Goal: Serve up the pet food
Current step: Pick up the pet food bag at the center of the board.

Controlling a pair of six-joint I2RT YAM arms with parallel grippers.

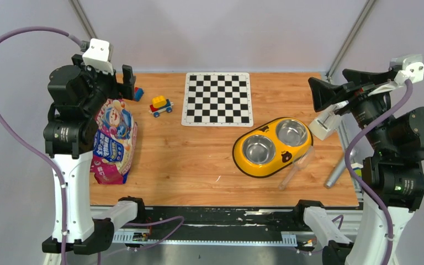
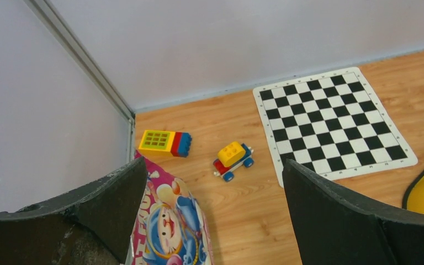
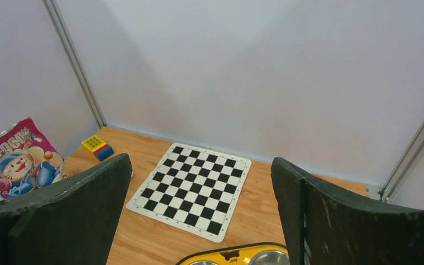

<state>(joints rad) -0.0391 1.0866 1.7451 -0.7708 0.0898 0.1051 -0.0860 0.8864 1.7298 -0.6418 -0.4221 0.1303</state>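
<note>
Left gripper (image 2: 212, 168) and right gripper (image 3: 200, 163) both gaped wide, holding nothing.
The cat food bag (image 1: 113, 141) lay sealed-looking at the left edge of the table (image 1: 199, 165), under the left gripper; the yellow double bowl (image 1: 237, 150) sat well apart, toward the right, near the raised right gripper.

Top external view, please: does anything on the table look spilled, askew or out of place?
Nothing spilled. The cat food bag sits at the left edge of the table; a toy car and checkerboard mat seem unrelated to feeding.
</note>
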